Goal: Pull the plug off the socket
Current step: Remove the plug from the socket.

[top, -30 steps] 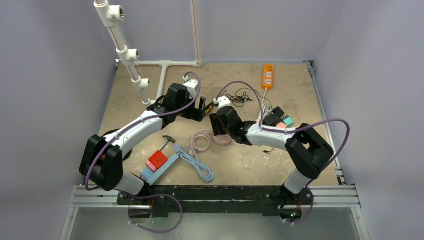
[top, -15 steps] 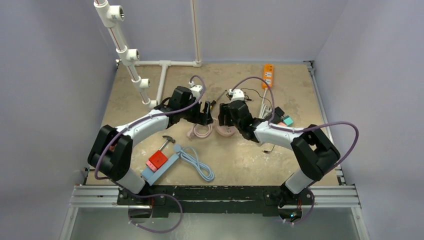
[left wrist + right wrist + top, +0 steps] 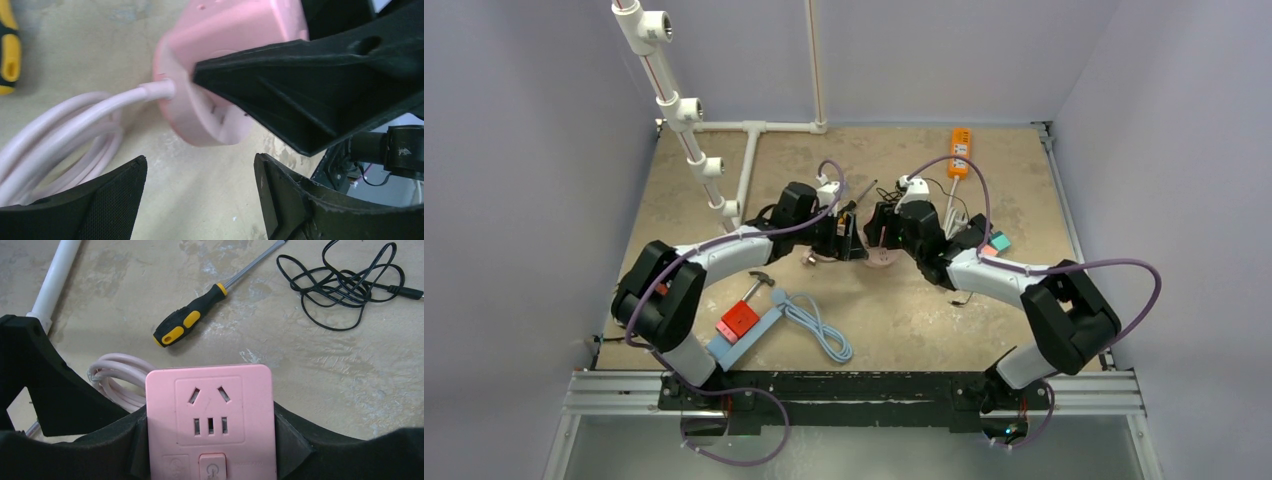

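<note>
Nearest, lower left of the overhead frame: coiled blue cord (image 3: 822, 330), red block (image 3: 740, 319) and small hammer (image 3: 760, 282), all lying on the sandy table (image 3: 904, 320).

Mid-frame, centre: both arms meeting tip to tip. Right gripper (image 3: 210, 426) clamped on the pink socket block (image 3: 210, 405), one black finger (image 3: 305, 440) pressed to each side, slotted face toward the lens in the right wrist view. Left gripper (image 3: 200, 162) released, fingers spread wide along the bottom edge of the left wrist view, just short of the block, gripping nothing. Pink cord (image 3: 75, 117) running out of the block's side toward the left edge, looped on the table. Plug itself on the table, just left of the left gripper's fingers in the overhead view.

Beyond, upper centre of the right wrist view: black-and-yellow screwdriver (image 3: 192, 322); upper right, tangled black wire (image 3: 345, 280).

Farthest, top of the overhead frame: orange power strip (image 3: 961, 152) right of centre, white pipe frame (image 3: 686, 120) at upper left.
</note>
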Tool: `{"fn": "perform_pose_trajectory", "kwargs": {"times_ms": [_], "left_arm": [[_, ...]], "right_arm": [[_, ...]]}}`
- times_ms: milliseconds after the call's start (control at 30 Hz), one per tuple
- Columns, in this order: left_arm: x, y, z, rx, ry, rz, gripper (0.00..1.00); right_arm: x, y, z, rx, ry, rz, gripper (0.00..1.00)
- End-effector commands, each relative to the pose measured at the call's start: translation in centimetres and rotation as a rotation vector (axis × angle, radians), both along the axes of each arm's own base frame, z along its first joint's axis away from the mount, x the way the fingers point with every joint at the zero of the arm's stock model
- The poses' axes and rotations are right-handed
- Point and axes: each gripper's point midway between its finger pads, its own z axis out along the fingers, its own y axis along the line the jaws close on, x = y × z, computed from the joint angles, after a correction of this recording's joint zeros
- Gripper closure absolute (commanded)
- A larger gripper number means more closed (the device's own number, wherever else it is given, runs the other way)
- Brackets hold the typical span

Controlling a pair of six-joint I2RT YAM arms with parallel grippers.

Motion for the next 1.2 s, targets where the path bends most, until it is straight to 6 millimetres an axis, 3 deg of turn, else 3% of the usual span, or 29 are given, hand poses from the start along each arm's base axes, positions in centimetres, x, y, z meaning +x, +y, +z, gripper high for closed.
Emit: {"fn": "perform_pose_trajectory", "kwargs": {"times_ms": [0,367,767,1167], "left_arm": [[-0.5,-1.8,0.9,-0.058,-0.029,-0.041,0.23],[-1.0,-2.5,-0.6,-0.029,0.016,-0.044,0.22],[-1.8,-3.4,-0.9,-0.093,0.074,-0.069,0.46],[-1.4,-3.4,-1.4,-0.135,0.116,-0.053,0.47]], "right_arm": [[0.5,1.8,5.4,0.177,-0.128,0.026,1.00],[0.0,1.6,6.2,0.208,-0.144,0.029,1.00],[-0.1,1.2,6.2,0.216,-0.167,0.013,1.00],[-0.8,1.6,6.2,0.258,-0.174,0.022,1.00]]}}
